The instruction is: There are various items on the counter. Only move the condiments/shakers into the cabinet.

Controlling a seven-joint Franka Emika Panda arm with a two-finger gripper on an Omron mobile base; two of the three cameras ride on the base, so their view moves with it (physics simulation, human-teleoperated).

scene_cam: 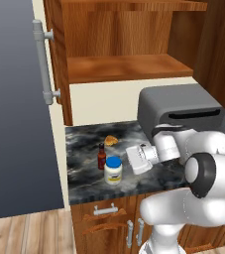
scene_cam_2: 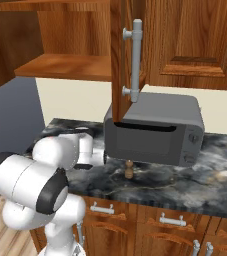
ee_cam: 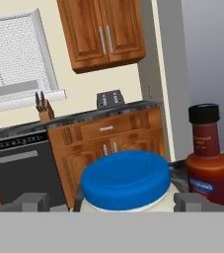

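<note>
Nearest the hand camera stands the blue-lidded white jar point(ee_cam: 126, 182), its lid lying between the two dark finger tips of the gripper point(ee_cam: 112, 202), which stand wide apart on either side of it and hold nothing; whether either tip touches the jar cannot be told. Just beside the jar, to its right in this view, stands the red sauce bottle point(ee_cam: 207, 158) with its black cap, upright.

In the left base view the jar point(scene_cam: 113, 170) sits near the front edge of the counter point(scene_cam: 84, 173), with the bottle point(scene_cam: 101, 156) close behind it and the orange-tan food lump point(scene_cam: 111, 140) farther back, toward the wall. The gripper point(scene_cam: 133, 159) is held low and level, just right of the jar. Above, the cabinet point(scene_cam: 121, 67) stands open, its lower shelf bare. In the right base view the small brown shaker point(scene_cam_2: 129, 169) stands upright on the counter point(scene_cam_2: 185, 185), just in front of the toaster oven point(scene_cam_2: 155, 127) and well apart from the other items.

Step in hand, as judged: the approach to the jar, first of three containers; none is yet on the shelf. The next move appears to call for a short advance so the jar's body lies squarely between the fingers, then closing below the lid and lifting clear without knocking the neighbouring bottle. The food lump is to remain.
</note>
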